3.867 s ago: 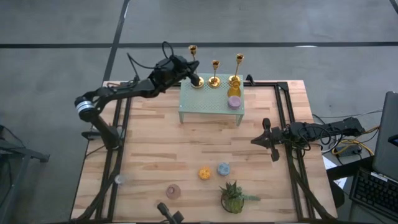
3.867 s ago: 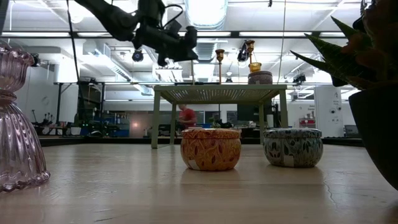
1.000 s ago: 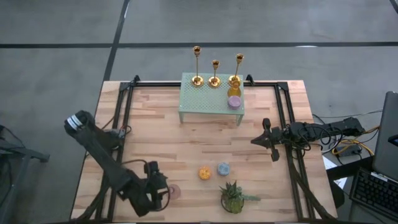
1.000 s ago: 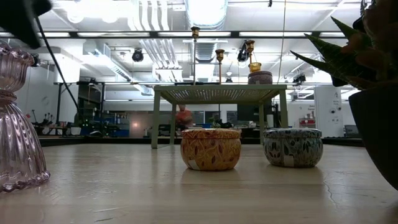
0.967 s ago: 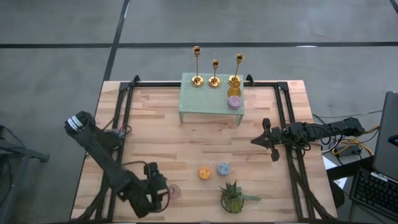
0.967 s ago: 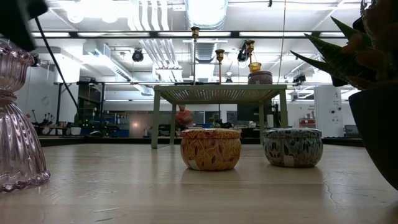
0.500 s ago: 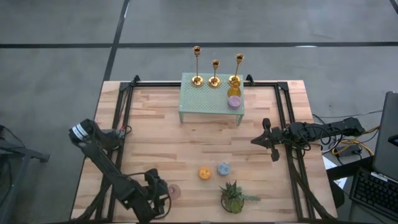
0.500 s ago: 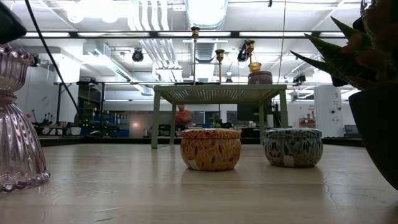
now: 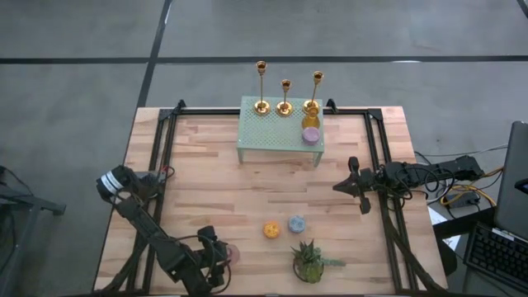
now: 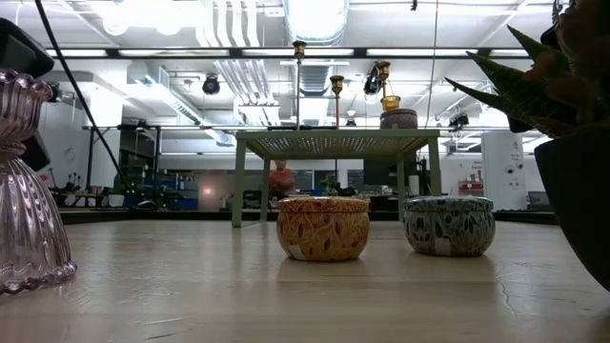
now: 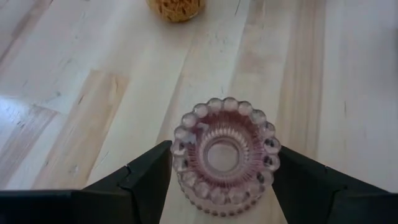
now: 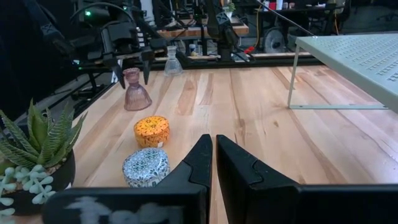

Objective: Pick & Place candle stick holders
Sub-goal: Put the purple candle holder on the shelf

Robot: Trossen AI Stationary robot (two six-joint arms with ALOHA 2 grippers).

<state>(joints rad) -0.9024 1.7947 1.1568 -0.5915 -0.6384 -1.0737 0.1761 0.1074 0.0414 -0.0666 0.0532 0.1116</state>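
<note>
Three gold candle stick holders [image 9: 261,87], [image 9: 285,97], [image 9: 314,92] stand on their round bases along the far side of a green mesh stand [image 9: 276,136]. At the near left a pink ribbed glass holder [image 11: 225,155] stands upright on the table. My left gripper [image 11: 224,158] is over it, pointing down and open, with one finger on either side of its beaded top; the right wrist view shows this left gripper [image 12: 132,73] too. My right gripper [image 9: 337,188] hovers shut at the table's right side, holding nothing. My left gripper's fingers [image 11: 152,174] stand close beside the pink glass holder's beaded rim [image 11: 180,134], coming from above. Whether they touch it I cannot tell. The holder stands upright on the table.
An orange puck [image 9: 271,229] and a blue puck [image 9: 296,223] sit near the front, with a potted plant [image 9: 310,262] beside them. A yellow puck [image 9: 310,122] and a purple puck [image 9: 310,134] lie on the stand. A clear glass holder [image 12: 173,62] stands beyond the pink one.
My left gripper has moved toward the table's near edge and down over the pink glass holder, so that its fingers now flank the holder's top. The gap between the fingers is wider. The holder has stayed in place.
</note>
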